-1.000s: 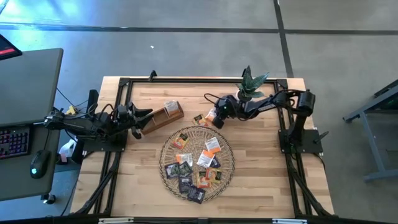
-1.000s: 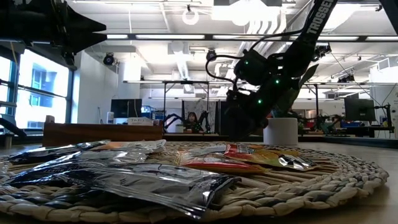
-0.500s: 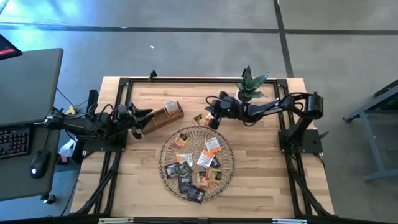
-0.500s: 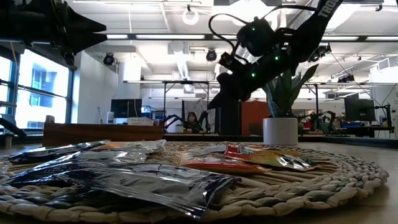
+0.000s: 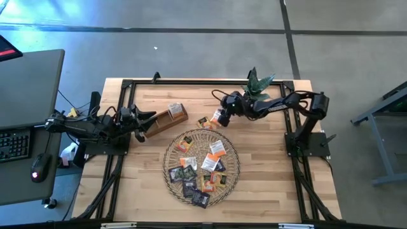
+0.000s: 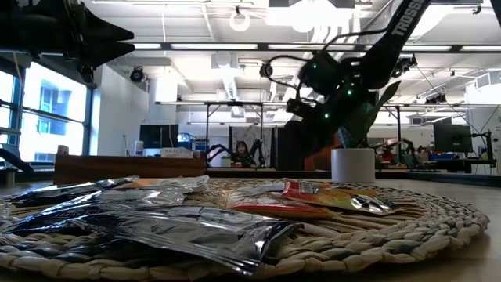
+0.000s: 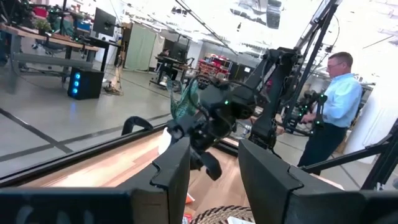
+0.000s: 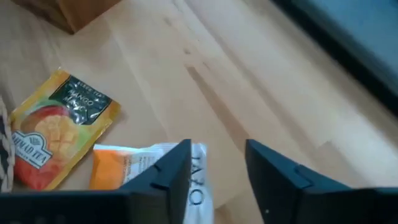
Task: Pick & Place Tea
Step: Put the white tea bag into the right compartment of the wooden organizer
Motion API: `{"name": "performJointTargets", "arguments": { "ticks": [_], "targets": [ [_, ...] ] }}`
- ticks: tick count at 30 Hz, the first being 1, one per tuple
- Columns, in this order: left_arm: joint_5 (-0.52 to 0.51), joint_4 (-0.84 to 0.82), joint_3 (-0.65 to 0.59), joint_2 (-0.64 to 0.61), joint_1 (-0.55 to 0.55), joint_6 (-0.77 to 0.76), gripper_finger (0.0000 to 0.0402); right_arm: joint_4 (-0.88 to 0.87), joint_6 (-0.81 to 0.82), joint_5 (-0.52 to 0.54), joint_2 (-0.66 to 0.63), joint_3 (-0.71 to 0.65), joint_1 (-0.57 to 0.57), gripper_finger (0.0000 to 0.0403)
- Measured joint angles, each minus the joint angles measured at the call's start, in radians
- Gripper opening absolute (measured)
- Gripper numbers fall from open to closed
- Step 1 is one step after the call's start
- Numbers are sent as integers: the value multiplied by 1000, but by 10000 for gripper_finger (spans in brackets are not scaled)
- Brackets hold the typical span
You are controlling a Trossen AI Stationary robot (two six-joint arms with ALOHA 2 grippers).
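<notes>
Right gripper (image 5: 222, 118) retreated toward potted plant (image 5: 257, 84), over sachets (image 8: 124, 171).

**The wooden table and what rests on it**

We see a light butcher-block table (image 5: 267, 172) framed by dark rails. Near its middle lies a round wicker tray (image 5: 233, 170), with a scatter of tea sachets (image 5: 202, 166) heaped on it. At the far left stands a brown wooden compartment box (image 5: 166, 119), angled across the boards. At the far right stands a potted plant (image 5: 256, 84) in a white pot. Between box and plant, just beyond the tray's far rim, two sachets lie directly on the wood: a mango-printed sachet (image 8: 57, 135) and, just beside it, a white-and-orange sachet (image 8: 140, 167).
</notes>
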Motion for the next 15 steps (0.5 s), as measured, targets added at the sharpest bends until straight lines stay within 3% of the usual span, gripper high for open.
{"name": "performJointTargets", "arguments": {
  "ticks": [4, 8, 11, 15],
  "targets": [
    [0, 1, 0, 0, 0, 0, 135, 29, -8, 3, 61, 0, 14, 184],
    [2, 0, 0, 0, 0, 0, 135, 44, 7, 9, 98, 1, 16, 183],
    [2, 0, 0, 0, 0, 0, 135, 42, 52, 0, 105, 2, 9, 159],
    [2, -1, 0, 0, 0, 0, 135, 45, 77, -53, 105, 2, -5, 87]
  ]
}}
